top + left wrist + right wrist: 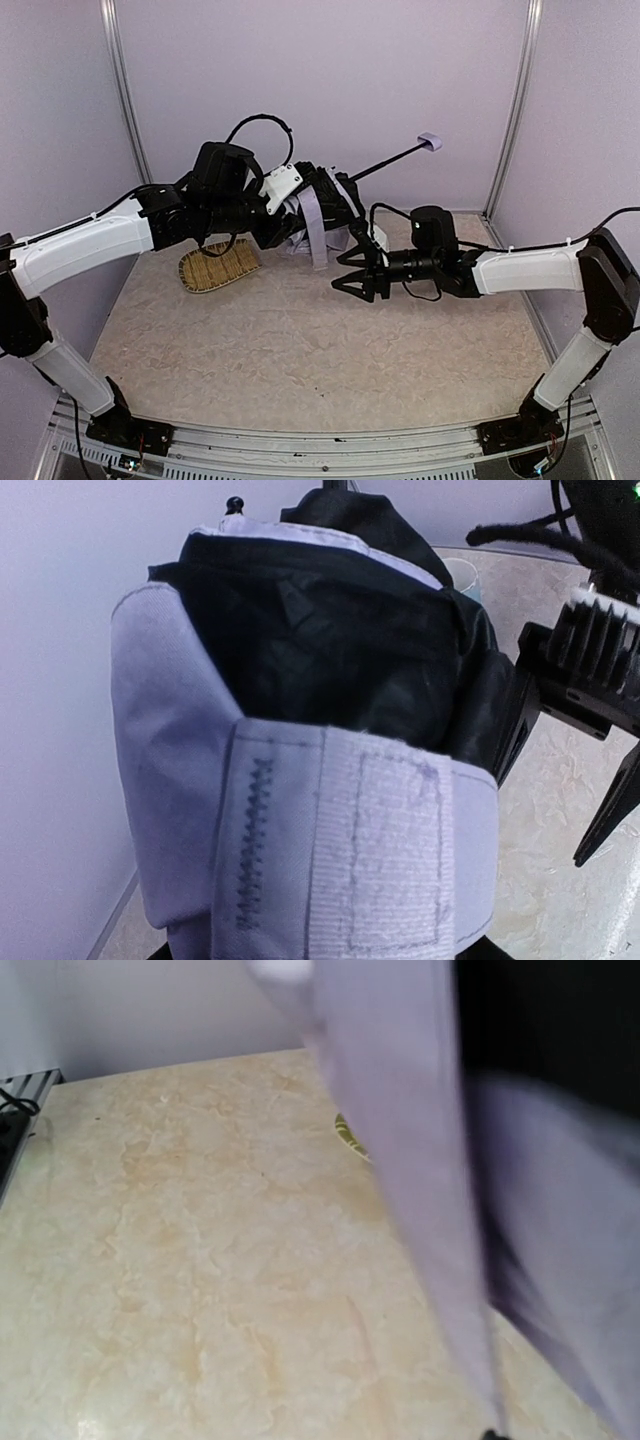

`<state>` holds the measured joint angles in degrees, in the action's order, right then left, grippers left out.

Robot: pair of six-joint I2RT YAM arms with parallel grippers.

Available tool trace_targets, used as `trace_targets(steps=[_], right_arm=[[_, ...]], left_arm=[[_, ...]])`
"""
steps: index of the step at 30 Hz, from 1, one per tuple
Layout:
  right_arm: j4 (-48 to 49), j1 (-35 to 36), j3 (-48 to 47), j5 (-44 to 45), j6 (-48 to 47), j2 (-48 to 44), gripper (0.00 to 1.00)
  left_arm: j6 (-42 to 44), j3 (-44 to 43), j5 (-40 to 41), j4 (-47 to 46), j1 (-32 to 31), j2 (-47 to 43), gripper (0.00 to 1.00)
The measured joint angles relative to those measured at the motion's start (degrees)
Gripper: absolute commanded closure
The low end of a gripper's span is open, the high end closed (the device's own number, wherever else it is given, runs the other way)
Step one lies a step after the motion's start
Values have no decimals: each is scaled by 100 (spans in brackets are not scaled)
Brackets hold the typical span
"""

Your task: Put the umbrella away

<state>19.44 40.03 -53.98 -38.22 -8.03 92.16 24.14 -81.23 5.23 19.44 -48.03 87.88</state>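
You are at the bundling step: the umbrella is gathered up but not yet fastened. It hangs in the air over the far middle of the worktop. Its thin shaft slants toward the far right corner and ends in the small lavender handle.

Your left fingers are mostly buried in the fabric. Nothing else carries the bundle, so I judge them clenched on the folded canopy. In the left wrist view the dark folds fill the frame, and the strap runs across them with its hook-and-loop patch facing outward. From above, the rest of that strap dangles loose below the bundle.

Your right fingers stand spread and grasp nothing. They sit just beside the hanging strap, on its right. The right wrist view shows blurred lavender cloth close to the lens and the worktop beside it, so you cannot use it to judge the gap.

The next move, as I read it, is to take the free strap end with the right fingers, draw it snug around the canopy and press it onto the patch. Keep the left hold firm meanwhile, or the folds may spring open. The shaft looks extended and may also need collapsing. The woven tray lies near the far left corner, just to the left of the work.
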Motion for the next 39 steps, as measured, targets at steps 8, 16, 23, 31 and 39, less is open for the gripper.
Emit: trace_targets(steps=[8,16,23,31,39], right_arm=[[238,20,-424,-76,74,546,33],[315,31,-560,-352,72,682,85],[409,85,-643,-973,66,752,83],[411,129,-887,-1196,188,1043,100],[448,160,-872,-1132,313,1091,100]], left_arm=[[107,-382,0,203,-59,-138,100],[177,-463,-4,247,-94,-142,100],[177,-518,-7,254,-94,-136,100],[164,-568,-35,247,-81,-136,100],[4,-570,-302,245,195,-136,100]])
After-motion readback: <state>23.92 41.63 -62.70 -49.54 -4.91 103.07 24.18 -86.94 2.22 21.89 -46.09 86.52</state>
